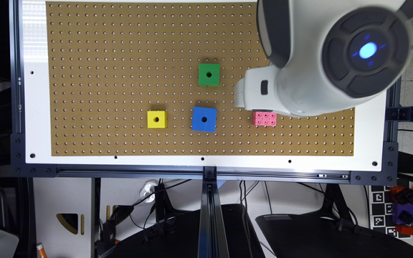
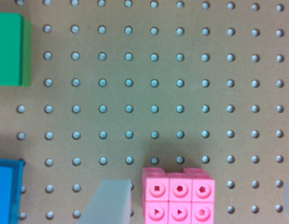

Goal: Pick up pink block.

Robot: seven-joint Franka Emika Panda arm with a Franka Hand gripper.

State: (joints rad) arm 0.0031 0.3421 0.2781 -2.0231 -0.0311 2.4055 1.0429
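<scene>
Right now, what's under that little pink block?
The pink block lies flat on the brown pegboard, its six studs facing up. The board's holes show all around it; whatever lies directly beneath is covered by the block itself.

A brown pegboard with rows of small holes covers a white table. Four things lie on it, apart from each other: a green cube near the middle, a yellow cube and a blue cube nearer one long edge, and a pink block beyond the blue one.
</scene>
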